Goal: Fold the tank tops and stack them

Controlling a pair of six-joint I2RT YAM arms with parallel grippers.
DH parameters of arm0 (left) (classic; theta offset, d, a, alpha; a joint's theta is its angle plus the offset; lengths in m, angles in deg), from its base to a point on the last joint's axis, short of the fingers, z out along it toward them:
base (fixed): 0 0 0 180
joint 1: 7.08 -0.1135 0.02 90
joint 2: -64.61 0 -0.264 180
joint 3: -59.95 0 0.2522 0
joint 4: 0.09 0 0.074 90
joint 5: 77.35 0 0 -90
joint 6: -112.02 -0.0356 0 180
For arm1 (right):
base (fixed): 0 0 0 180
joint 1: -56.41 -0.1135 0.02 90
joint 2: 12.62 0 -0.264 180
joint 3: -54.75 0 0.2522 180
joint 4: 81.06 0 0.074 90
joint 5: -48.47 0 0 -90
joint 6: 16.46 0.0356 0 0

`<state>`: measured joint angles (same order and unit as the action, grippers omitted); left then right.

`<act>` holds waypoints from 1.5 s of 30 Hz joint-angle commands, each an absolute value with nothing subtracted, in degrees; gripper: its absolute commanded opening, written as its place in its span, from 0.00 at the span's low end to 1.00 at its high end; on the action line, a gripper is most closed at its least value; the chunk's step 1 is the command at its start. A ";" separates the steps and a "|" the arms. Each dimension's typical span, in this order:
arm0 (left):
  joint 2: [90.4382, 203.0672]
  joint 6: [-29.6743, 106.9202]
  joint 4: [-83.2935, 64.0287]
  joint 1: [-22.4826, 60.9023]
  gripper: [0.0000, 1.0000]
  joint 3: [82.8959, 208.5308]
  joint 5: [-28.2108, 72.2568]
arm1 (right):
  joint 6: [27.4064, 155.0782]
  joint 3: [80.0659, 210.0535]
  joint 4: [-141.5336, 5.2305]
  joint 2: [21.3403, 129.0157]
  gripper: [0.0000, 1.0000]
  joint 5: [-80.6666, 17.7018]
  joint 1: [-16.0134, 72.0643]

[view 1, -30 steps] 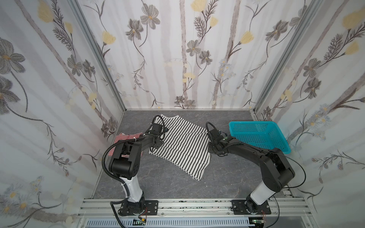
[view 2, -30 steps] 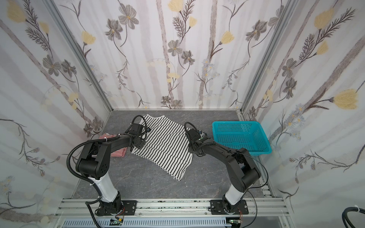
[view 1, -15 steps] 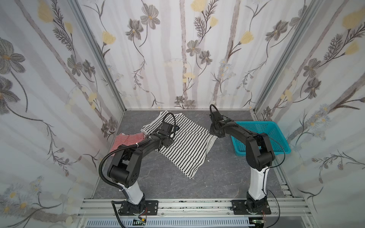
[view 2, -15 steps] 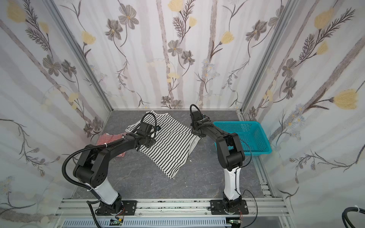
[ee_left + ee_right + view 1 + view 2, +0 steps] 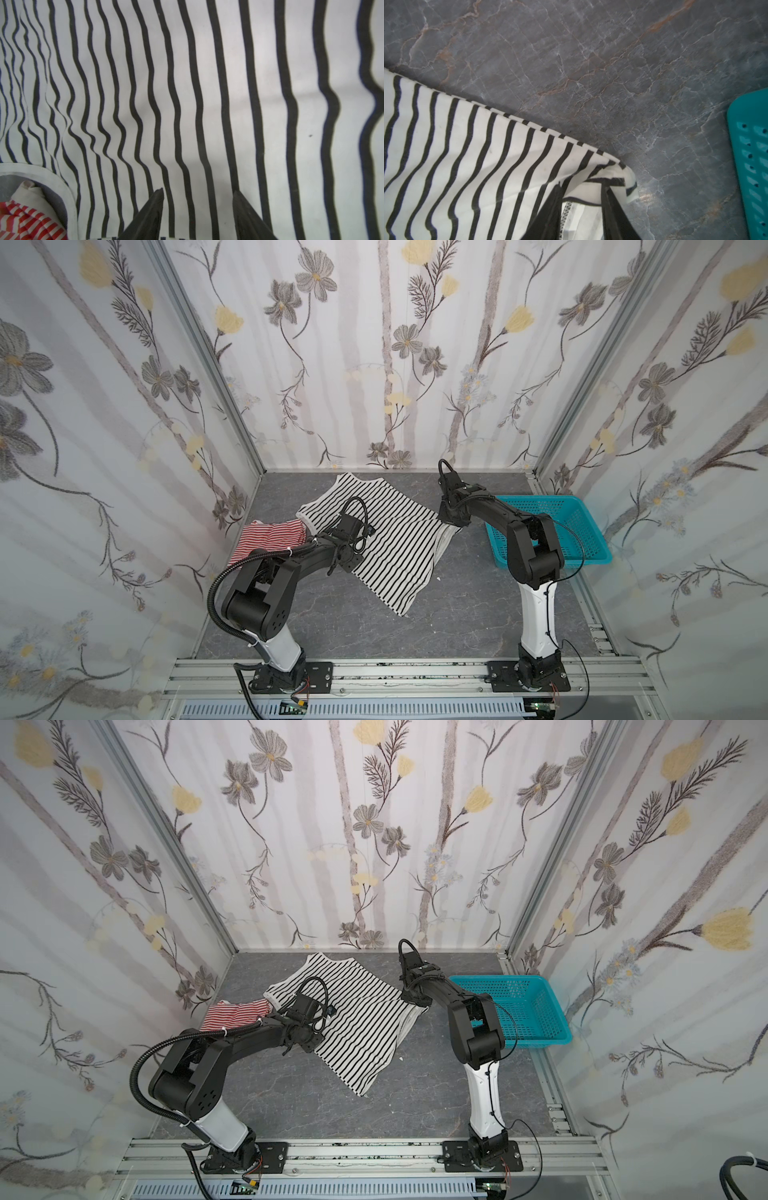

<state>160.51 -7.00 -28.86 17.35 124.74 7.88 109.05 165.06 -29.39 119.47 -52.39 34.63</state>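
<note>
Open over a corner of the black-and-white tank top (image 5: 390,543), which lies skewed mid-table, the right gripper (image 5: 582,187) could bunch it if it pulls alone. The left gripper (image 5: 198,191), fingers apart over the cloth, grasps nothing. The red-striped tank top (image 5: 270,537) lies alongside.

black-and-white striped tank top (image 5: 399,556), red-and-white striped tank top (image 5: 270,535), turquoise mesh basket (image 5: 544,499), grey marbled table (image 5: 478,614)

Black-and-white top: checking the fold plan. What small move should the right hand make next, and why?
Probably close on the corner: the right hand is open over the black-and-white top's hem corner, doubled over, while the left hand hangs open over its middle.
</note>
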 commanded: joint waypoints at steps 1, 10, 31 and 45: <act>160.03 -5.76 -28.88 17.27 0.55 123.92 9.17 | 110.13 164.68 -30.24 119.84 0.34 -52.07 34.61; 160.45 -5.41 -28.35 17.18 0.55 122.93 8.59 | 109.67 158.52 -30.77 117.84 0.29 -55.00 35.30; 162.79 -4.55 -27.92 16.35 0.55 120.78 9.30 | 120.38 144.65 -47.47 108.20 0.35 -35.66 35.85; 161.05 -4.26 -27.61 16.31 0.55 119.02 10.74 | 123.05 150.65 -43.02 114.07 0.34 -39.10 36.37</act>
